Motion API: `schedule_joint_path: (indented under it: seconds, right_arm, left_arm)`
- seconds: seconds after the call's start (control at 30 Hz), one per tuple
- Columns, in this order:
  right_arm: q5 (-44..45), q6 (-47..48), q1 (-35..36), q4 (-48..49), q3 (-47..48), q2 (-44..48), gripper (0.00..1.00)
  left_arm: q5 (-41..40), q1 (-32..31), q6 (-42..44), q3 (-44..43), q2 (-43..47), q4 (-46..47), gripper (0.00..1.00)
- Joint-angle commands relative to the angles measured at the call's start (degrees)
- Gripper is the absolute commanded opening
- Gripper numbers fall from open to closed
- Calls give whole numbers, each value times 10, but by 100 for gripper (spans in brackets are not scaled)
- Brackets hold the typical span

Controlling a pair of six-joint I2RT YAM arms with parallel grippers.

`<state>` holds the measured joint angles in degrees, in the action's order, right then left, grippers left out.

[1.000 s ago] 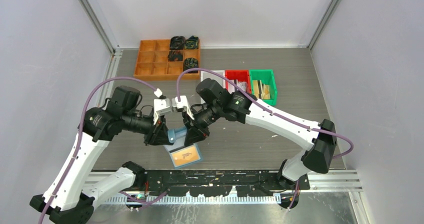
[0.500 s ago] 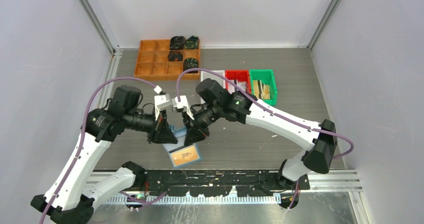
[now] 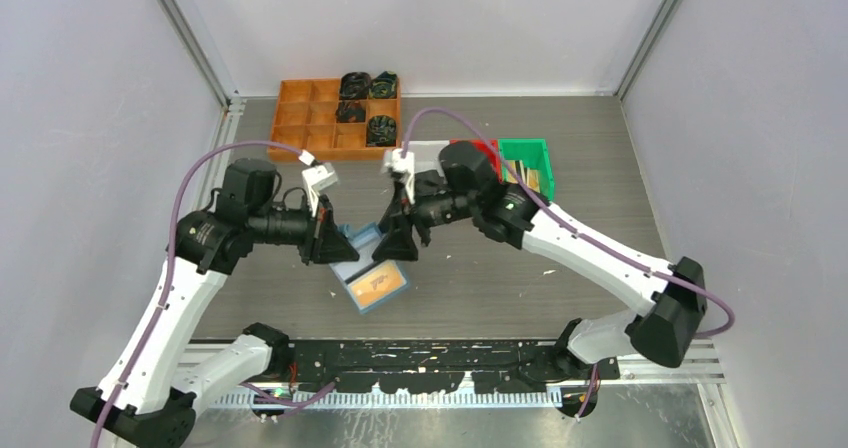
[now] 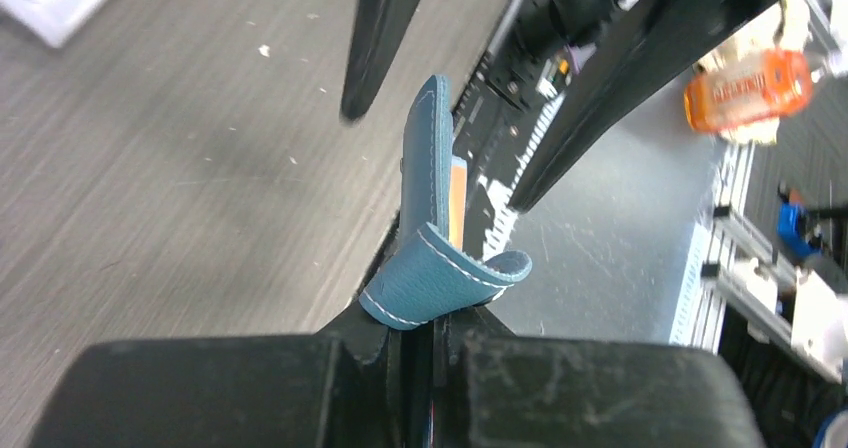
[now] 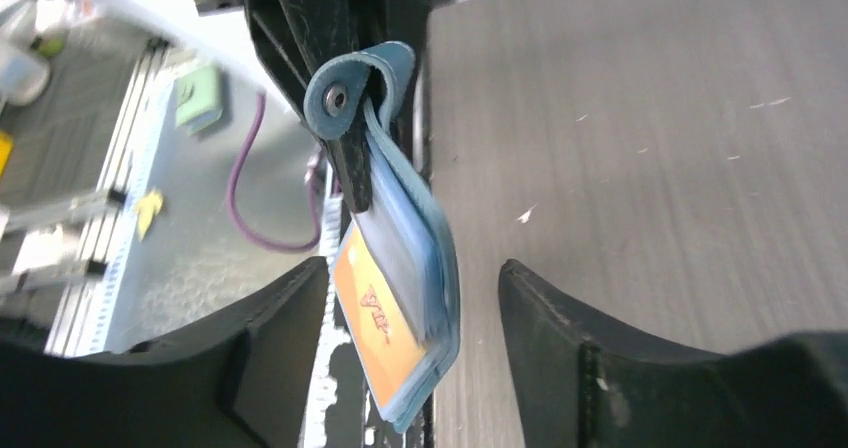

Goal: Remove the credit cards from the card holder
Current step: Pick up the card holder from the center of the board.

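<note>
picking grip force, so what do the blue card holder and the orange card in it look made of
The card holder looks like soft leather or faux leather, matte and finely grained: pale stitching runs along its edges, and the flap curls limply. The orange card looks like stiff, smooth plastic: it lies flat with printed lettering, seemingly behind a clear window.

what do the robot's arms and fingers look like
The left arm and right arm match: glossy white links between bulky black joint housings. A thin purple cable runs along each to a small white block at the wrist. The fingers are matte black, broad and tapering, slightly scuffed.
</note>
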<state>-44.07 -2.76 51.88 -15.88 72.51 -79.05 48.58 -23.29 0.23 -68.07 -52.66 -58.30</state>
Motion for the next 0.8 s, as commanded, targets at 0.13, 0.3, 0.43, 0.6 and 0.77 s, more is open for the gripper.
schedule_joint_path:
  seconds: [0.13, 0.3, 0.43, 0.6, 0.77]
  right_arm:
    - [147, -189, -82, 198, -65, 115, 75]
    - [157, -359, -88, 314, -108, 133, 76]
    - [132, -571, -88, 500, -170, 87, 74]
    - [129, -703, -83, 674, -218, 22, 69]
    - [123, -707, -75, 683, -222, 8, 67]
  left_arm:
    - [-37, 80, -98, 9, -1, 135, 0]
    - [-61, 103, -172, 21, 0, 196, 0]
    - [-52, 111, -226, 25, -1, 231, 0]
    - [-50, 116, -271, 29, 2, 262, 0]
    - [-47, 129, -287, 28, 3, 272, 0]
